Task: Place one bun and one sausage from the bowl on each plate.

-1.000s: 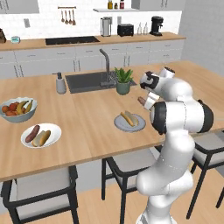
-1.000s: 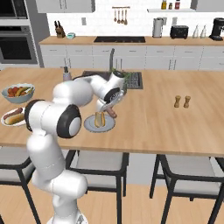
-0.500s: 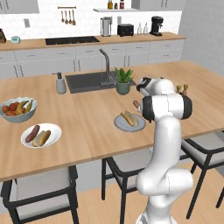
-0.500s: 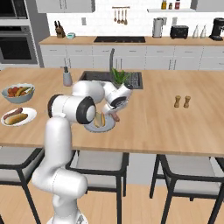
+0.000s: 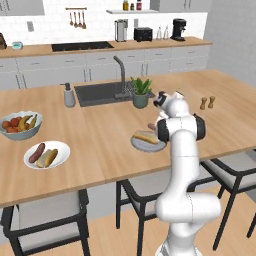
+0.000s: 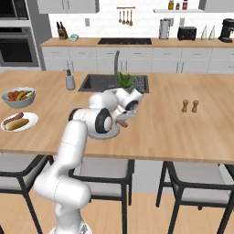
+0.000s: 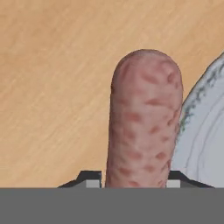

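A white robot arm bends low over a long wooden bench (image 5: 100, 135) in a bright rendered kitchen, its gripper (image 7: 135, 181) clamped on a reddish-brown sausage (image 7: 143, 118) whose rounded end juts forward between the two dark fingers (image 7: 89, 177). Seen from the hand, the sausage hangs over bare wood just beside the pale rim of the grey plate (image 7: 205, 127). From the left base camera, a yellow-tan bun (image 5: 145, 137) lies on that grey plate (image 5: 148, 146) near the bench's front edge, with the sausage (image 5: 151, 126) just behind it. Well apart to the left, a white plate (image 5: 62, 158) carries another sausage (image 5: 36, 152) and bun (image 5: 48, 157) side by side, and a pale bowl of fruit (image 5: 20, 125) stands behind it. A sink (image 5: 100, 92) with a tall tap, a soap dispenser (image 5: 69, 95) and a potted plant (image 5: 140, 92) are in the bench's middle; salt and pepper mills (image 5: 207, 102) stand to the right. Dark stools line the near side, and grey cabinets, a hob and small appliances run along the white-tiled back wall.
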